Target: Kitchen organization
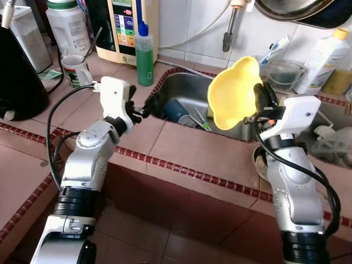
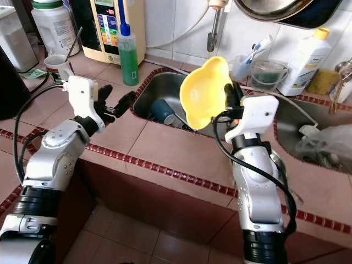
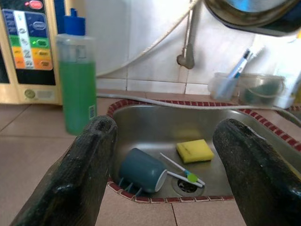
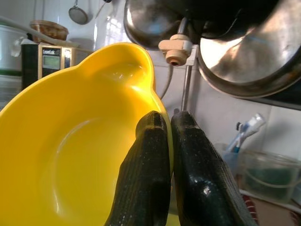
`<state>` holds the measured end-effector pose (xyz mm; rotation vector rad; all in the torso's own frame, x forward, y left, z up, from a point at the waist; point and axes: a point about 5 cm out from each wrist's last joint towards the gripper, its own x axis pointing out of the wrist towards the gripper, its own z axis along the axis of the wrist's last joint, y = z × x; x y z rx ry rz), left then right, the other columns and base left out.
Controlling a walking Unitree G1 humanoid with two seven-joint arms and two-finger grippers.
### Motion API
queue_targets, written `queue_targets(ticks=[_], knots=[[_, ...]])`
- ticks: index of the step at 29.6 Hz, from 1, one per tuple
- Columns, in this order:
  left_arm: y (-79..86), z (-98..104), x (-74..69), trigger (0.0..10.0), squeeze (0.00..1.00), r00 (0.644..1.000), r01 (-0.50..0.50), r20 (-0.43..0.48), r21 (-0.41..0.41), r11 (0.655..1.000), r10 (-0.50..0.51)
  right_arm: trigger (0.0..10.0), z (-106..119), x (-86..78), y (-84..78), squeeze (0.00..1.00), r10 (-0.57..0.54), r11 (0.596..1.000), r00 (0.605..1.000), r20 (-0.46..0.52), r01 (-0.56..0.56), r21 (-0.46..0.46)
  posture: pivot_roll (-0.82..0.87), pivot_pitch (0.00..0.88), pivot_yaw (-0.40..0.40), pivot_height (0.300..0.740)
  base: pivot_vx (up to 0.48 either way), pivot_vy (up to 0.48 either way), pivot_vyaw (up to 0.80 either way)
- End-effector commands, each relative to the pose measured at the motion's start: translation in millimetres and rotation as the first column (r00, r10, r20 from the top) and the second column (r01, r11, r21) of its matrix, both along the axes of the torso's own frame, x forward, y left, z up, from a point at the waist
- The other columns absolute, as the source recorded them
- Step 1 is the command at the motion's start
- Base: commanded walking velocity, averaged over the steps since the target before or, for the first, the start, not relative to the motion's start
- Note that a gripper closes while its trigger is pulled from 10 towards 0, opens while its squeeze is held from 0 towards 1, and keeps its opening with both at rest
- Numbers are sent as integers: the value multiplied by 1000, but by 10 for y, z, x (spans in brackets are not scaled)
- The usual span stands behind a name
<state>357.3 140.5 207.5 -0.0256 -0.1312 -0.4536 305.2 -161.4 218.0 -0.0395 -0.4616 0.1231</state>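
Bowl [image 1: 234,93]: yellow, glossy plastic, wavy-rimmed, tilting on edge above the sink [image 1: 181,88]; the right gripper [image 4: 170,141] is pinching its rim between closed fingers. Left gripper [image 3: 164,160]: fingers spreading apart, empty, hovering at the sink's left edge. Sink: steel basin, holding a blue-grey cup [image 3: 142,170] lying on its side, a yellow sponge [image 3: 194,150] and a toothbrush [image 3: 181,171]. Green bottle [image 1: 144,55]: standing just left of the sink.

White-tiled wall [image 1: 190,25], terracotta counter [image 1: 187,148]
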Motion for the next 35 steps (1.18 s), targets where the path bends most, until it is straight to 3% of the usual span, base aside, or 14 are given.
queue_targets(ticks=[1,18,35], knots=[[-116,82,-1,10000,0,998,49,43,31,998,-50,10000,-11,6,-55,0,-31,999,1000,0,31,-7,87,43,-18,740,0,0,0],[-206,109,-52,10000,0,986,131,90,95,987,-139,10000,-42,38,-56,0,-52,998,999,-11,52,-20,89,43,-14,740,0,0,0],[-202,124,-63,10000,0,982,148,102,98,984,-158,10000,-47,48,-46,0,-50,998,999,-13,49,-34,91,43,-17,740,381,0,0]])
